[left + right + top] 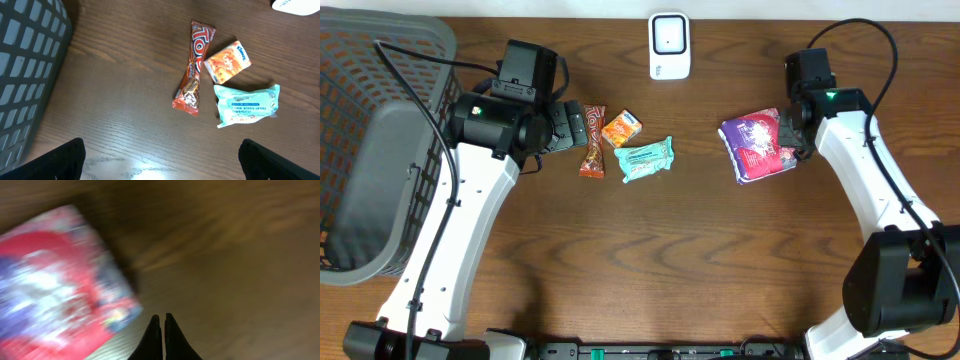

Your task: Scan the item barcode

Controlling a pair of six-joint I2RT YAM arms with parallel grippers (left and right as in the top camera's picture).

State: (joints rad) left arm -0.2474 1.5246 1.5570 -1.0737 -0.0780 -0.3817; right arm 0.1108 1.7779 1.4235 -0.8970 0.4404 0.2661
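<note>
A red-and-purple packet lies at the right of the table; in the right wrist view the packet is blurred and fills the left. My right gripper is shut with nothing between its fingers, just beside the packet's corner, and in the overhead view it sits at the packet's right edge. My left gripper is open and empty above bare wood. Ahead of it lie a brown-orange chocolate bar, a small orange box and a teal tissue pack. A white scanner stands at the back centre.
A grey mesh basket takes up the far left of the table, and its wall shows at the left of the left wrist view. The wooden tabletop stretches between the two arms.
</note>
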